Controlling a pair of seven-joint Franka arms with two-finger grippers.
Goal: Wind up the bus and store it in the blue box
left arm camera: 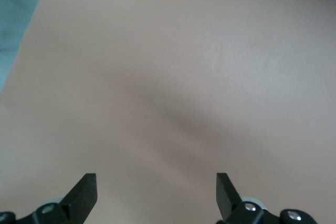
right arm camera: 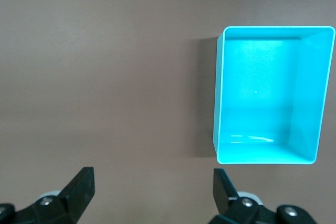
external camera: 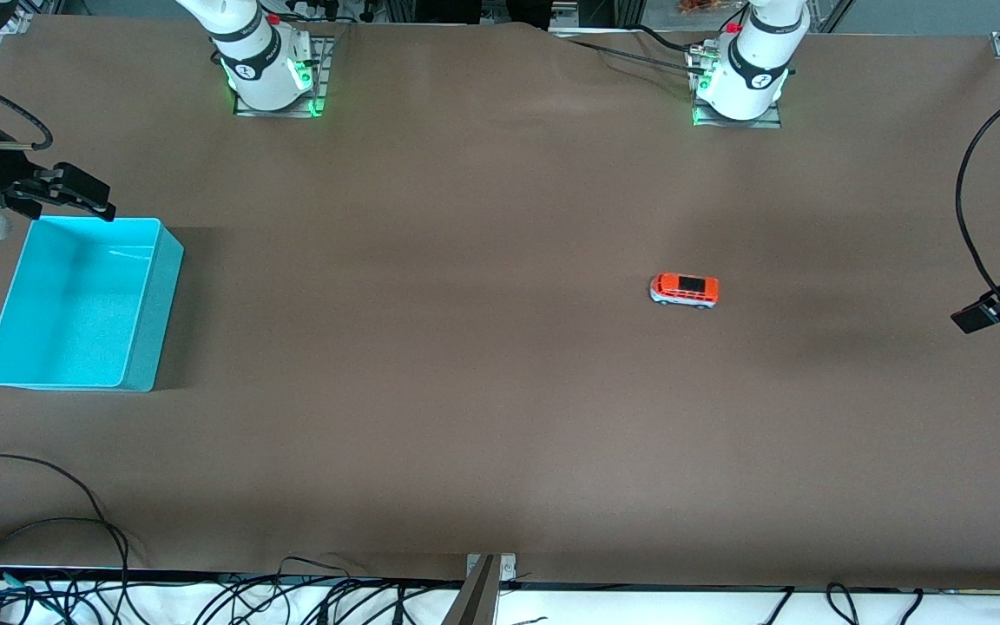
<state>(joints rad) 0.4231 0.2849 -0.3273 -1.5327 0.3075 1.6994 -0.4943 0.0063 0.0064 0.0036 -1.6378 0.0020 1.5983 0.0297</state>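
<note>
Bus (external camera: 684,290) sits on its wheels on the brown table (external camera: 465,391), toward the left arm's end and roughly midway between the bases and the front camera. Nothing touches it, so winding has not begun. Its long side runs along the table's length, which leaves both flanks free for a pinch across the body.

Well apart from it, at the right arm's end, stands the blue box (external camera: 157,286), open-topped and with nothing inside it in either the front view or the right wrist view (right arm camera: 216,103). Its position means the toy must cross most of the table to be stored, likely needing both arms or a long carry.

The right gripper (external camera: 75,193) hangs in the air by the box's corner farthest from the front camera, its 2 fingers (right arm camera: 79,187) spread wide and holding nothing. The left gripper (left arm camera: 156,192) is at the table's edge on its own arm's side, over bare tabletop; its fingers (left arm camera: 84,192) are likewise spread and hold nothing. Only the right arm appears to wait. The left one is the closer to the bus, so I judge it the natural one to reach first.
</note>
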